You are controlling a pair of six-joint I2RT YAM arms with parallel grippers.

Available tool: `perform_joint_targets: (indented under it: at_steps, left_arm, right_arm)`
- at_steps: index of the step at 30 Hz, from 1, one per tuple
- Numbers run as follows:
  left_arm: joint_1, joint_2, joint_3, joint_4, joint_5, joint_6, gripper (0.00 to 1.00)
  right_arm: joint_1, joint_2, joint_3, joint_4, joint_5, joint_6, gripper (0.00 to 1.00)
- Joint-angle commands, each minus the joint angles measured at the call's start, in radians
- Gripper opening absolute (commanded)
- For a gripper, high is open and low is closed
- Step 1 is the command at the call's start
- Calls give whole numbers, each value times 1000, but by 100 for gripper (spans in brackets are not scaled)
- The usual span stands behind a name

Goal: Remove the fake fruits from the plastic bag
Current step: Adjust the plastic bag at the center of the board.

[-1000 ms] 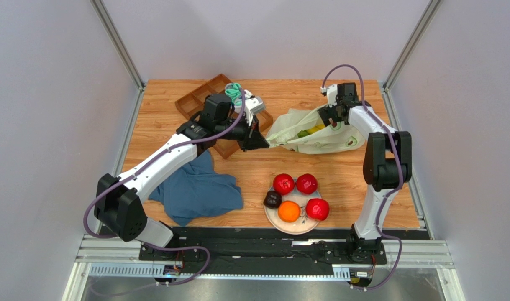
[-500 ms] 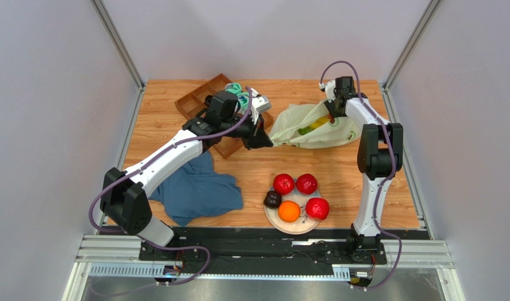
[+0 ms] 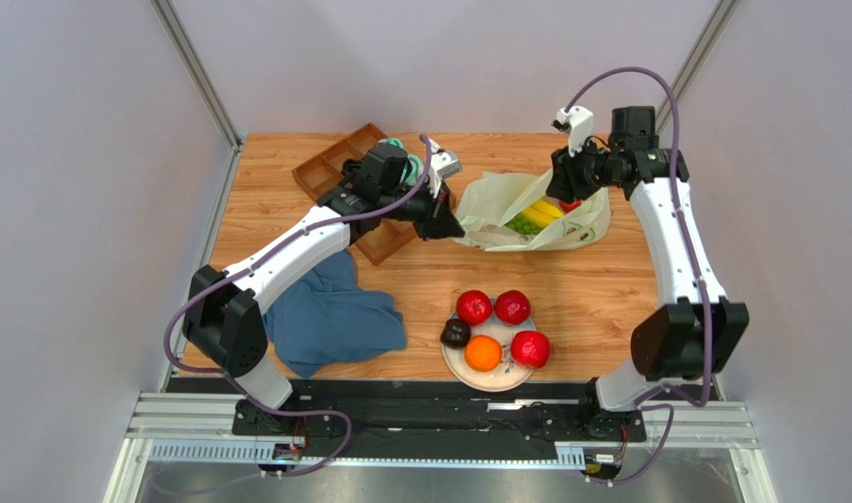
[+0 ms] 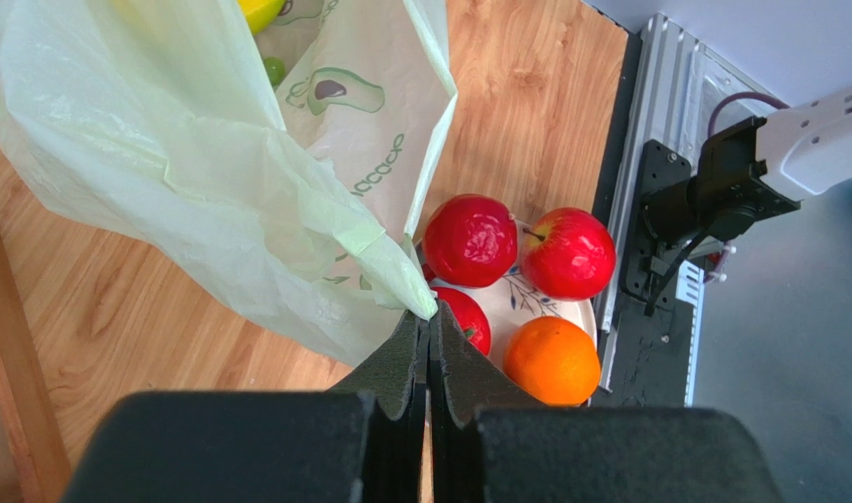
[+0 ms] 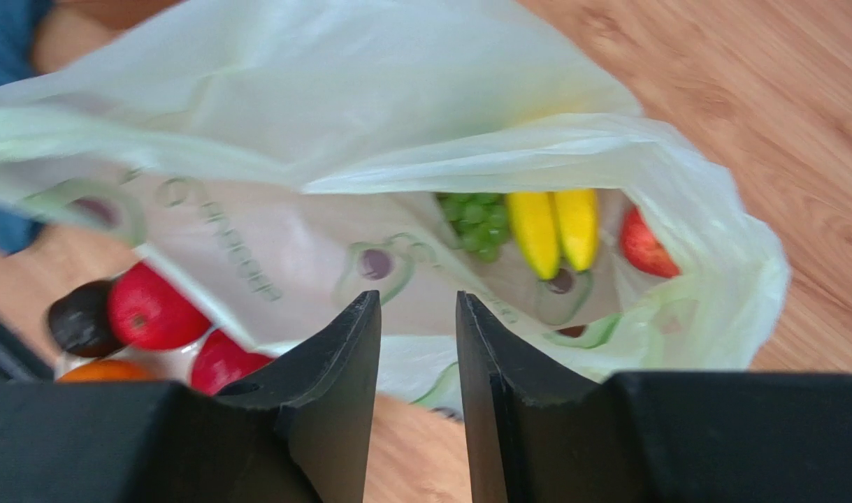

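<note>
Pinching the edge of the plastic bag, the left gripper has its two fingers pressed tight together, with the thin bag skin caught between them. The bag sits on the far part of the wooden table, and its mouth is wide open. The right gripper hangs over that open mouth. Its fingers stand a little way apart, and nothing shows between them. Inside the bag you can see two yellow bananas, some green grapes beside them, and one red fruit on the other side of the bananas. Nearer the arm bases, apart from the bag, there is a plate. On it lie three red fruits, an orange and a dark fruit, all close together. A blue cloth lies on the table to the left of the plate, and a brown tray sits at the far left.
</note>
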Motion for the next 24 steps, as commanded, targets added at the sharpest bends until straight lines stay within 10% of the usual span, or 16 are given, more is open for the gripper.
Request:
perform_joint_targets:
  at_steps: [1,15,24]
  left_arm:
    - [-5,-2,48,35,13,-24,0]
    - [-5,-105,-116,78,10,-82,0]
    - [-6,-162,-159,70,9,-67,0]
  right_arm:
    - [4,-47,-66,-192,-196,-58,37]
    - [87,-297,-587,409,287,225,43]
    - [88,-406,-713,185,61,115,38]
